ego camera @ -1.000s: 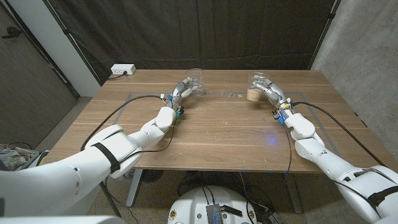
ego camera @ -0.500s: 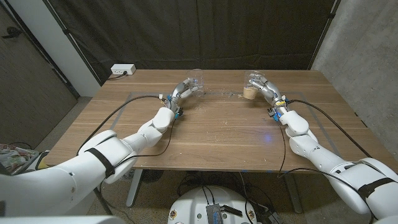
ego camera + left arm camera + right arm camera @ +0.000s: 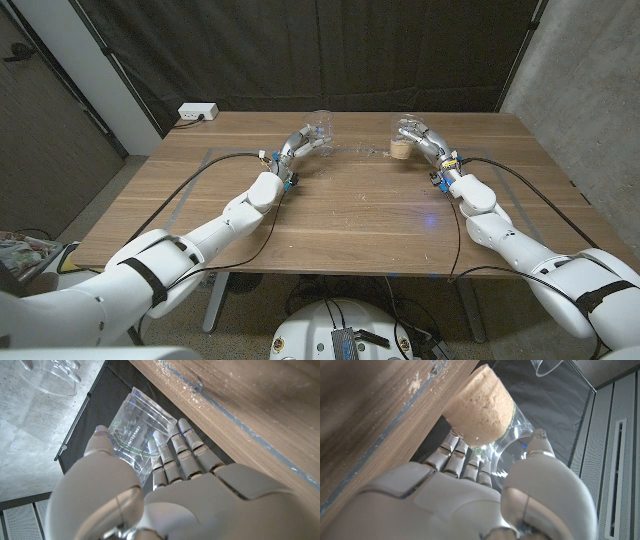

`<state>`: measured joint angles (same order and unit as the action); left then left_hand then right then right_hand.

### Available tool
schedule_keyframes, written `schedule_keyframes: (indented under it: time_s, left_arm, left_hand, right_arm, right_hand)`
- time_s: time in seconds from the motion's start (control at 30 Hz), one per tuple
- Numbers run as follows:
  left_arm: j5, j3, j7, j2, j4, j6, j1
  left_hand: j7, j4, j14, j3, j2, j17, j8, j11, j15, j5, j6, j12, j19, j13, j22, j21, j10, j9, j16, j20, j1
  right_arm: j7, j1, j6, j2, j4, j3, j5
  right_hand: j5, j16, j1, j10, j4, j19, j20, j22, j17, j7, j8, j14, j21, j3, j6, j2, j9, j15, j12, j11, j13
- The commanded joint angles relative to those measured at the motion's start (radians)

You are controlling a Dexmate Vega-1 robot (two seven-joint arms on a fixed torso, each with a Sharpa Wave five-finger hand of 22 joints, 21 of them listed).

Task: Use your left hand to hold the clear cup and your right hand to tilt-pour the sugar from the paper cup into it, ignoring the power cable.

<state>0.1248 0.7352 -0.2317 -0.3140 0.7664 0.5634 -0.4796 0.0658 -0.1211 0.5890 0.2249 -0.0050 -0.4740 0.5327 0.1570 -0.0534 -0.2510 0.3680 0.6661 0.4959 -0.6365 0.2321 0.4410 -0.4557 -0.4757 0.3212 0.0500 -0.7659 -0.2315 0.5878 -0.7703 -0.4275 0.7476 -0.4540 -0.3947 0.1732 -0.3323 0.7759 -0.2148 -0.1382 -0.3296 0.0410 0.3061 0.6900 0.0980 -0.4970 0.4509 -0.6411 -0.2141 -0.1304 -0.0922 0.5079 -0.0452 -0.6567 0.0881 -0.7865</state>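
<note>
Head view: the left hand (image 3: 298, 143) grips the empty clear cup (image 3: 319, 129) near the table's (image 3: 330, 215) far edge, thumb on one side and fingers on the other, as the left wrist view confirms (image 3: 131, 440). The right hand (image 3: 419, 136) grips the sugar cup (image 3: 404, 143); although the task calls it paper, its wall reads as clear plastic, with brown sugar (image 3: 480, 410) filling its lower part. The two cups are well apart, with a thin scatter of grains (image 3: 362, 151) on the wood between them. A black cable (image 3: 205, 172) runs along the left arm and is not in the way.

Step in hand, as judged: carrying the sugar cup towards the clear cup before the tilt. To do it well, the sugar cup's rim should come over the clear cup's mouth before any real tilt begins, since grains spill readily. The left hand should keep its cup steady and, if angled, turned mouth-up towards the pour. The tilt is best made slowly, as packed sugar may release in one lump.
</note>
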Motion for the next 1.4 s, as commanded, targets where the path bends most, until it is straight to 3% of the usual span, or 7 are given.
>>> schedule_keyframes:
  time_s: [0.03,0.3,0.57,0.83,0.97,1.2,1.4]
  left_arm:
    - [0.011,-0.009,-0.018,-0.058,0.192,-0.093,-0.072]
    - [0.039,-0.020,-0.026,-0.088,0.299,-0.152,-0.107]
    - [0.040,-0.013,-0.020,-0.101,0.324,-0.181,-0.106]
    - [0.058,-0.007,0.015,-0.074,0.232,-0.117,-0.081]
    - [0.055,-0.004,0.017,-0.070,0.217,-0.113,-0.076]
    - [0.054,0.000,0.033,-0.067,0.198,-0.112,-0.067]
    - [0.054,0.005,0.055,-0.063,0.180,-0.103,-0.057]
  left_hand:
    - [-0.004,0.005,0.006,0.003,0.006,-0.004,0.007,-0.003,-0.118,0.006,0.000,0.008,-0.004,-0.004,0.002,0.010,-0.003,-0.002,-0.002,0.039,-0.004]
    - [-0.005,0.007,0.012,0.001,0.008,-0.008,0.012,-0.004,-0.117,0.009,0.009,0.012,-0.003,-0.007,0.002,0.012,-0.006,-0.004,-0.002,0.038,-0.004]
    - [-0.007,0.008,0.015,0.001,0.013,-0.013,0.014,-0.001,-0.118,0.012,0.011,0.015,-0.003,-0.011,0.001,0.015,-0.005,-0.005,-0.005,0.037,-0.007]
    - [-0.006,0.009,0.015,0.000,0.015,-0.017,0.014,0.001,-0.115,0.015,0.012,0.018,-0.006,-0.014,0.001,0.015,-0.006,-0.006,-0.007,0.038,-0.009]
    - [-0.005,0.009,0.015,0.000,0.017,-0.019,0.015,-0.002,-0.116,0.016,0.011,0.018,-0.006,-0.015,0.001,0.016,-0.004,-0.006,-0.008,0.038,-0.010]
    - [-0.004,0.009,0.017,-0.002,0.017,-0.022,0.015,-0.004,-0.115,0.018,0.012,0.022,-0.007,-0.018,0.001,0.018,-0.009,-0.006,-0.010,0.039,-0.010]
    - [-0.004,0.010,0.021,-0.003,0.017,-0.025,0.016,-0.002,-0.115,0.020,0.014,0.024,-0.007,-0.020,0.001,0.019,-0.010,-0.005,-0.011,0.040,-0.010]
  right_arm:
    - [-0.028,-0.028,0.001,-0.003,-0.028,-0.006,0.006]
    - [-0.016,-0.021,0.031,-0.009,0.004,-0.007,0.008]
    - [-0.004,0.000,0.077,-0.049,0.085,-0.003,0.012]
    - [0.026,0.023,0.141,-0.114,0.217,0.005,0.038]
    - [0.038,0.028,0.185,-0.145,0.283,0.010,0.049]
    - [0.021,0.026,0.341,-0.217,0.430,0.022,0.034]
    - [0.004,0.004,0.400,-0.248,0.483,0.025,0.035]
  right_hand:
    - [0.007,0.003,-0.007,-0.007,0.003,-0.002,0.129,0.000,0.000,0.000,-0.004,0.004,-0.003,-0.007,-0.009,-0.006,0.002,-0.179,0.001,0.000,-0.001]
    - [0.007,0.009,-0.007,-0.008,0.003,-0.001,0.130,-0.004,-0.002,0.000,-0.003,0.008,-0.005,-0.009,-0.010,-0.007,0.002,-0.181,0.004,0.002,0.001]
    - [0.007,0.014,-0.008,-0.009,0.003,0.002,0.133,-0.008,-0.005,0.002,-0.002,0.011,-0.006,-0.011,-0.009,-0.008,0.003,-0.181,0.006,0.003,0.001]
    - [0.007,0.018,-0.008,-0.010,0.003,0.005,0.135,-0.013,-0.005,0.003,0.000,0.013,-0.008,-0.014,-0.009,-0.011,0.003,-0.181,0.010,0.005,-0.001]
    - [0.007,0.020,-0.009,-0.010,0.004,0.005,0.135,-0.014,-0.005,0.001,0.001,0.013,-0.009,-0.014,-0.008,-0.010,0.003,-0.181,0.011,0.004,-0.002]
    - [0.007,0.021,-0.007,-0.008,0.002,0.003,0.135,-0.017,-0.006,-0.002,0.003,0.015,-0.011,-0.016,-0.006,-0.010,0.003,-0.181,0.014,-0.002,-0.003]
    - [0.008,0.022,-0.004,-0.006,0.000,0.002,0.133,-0.019,-0.006,-0.007,0.004,0.016,-0.013,-0.017,-0.007,-0.009,0.004,-0.178,0.016,-0.006,-0.004]
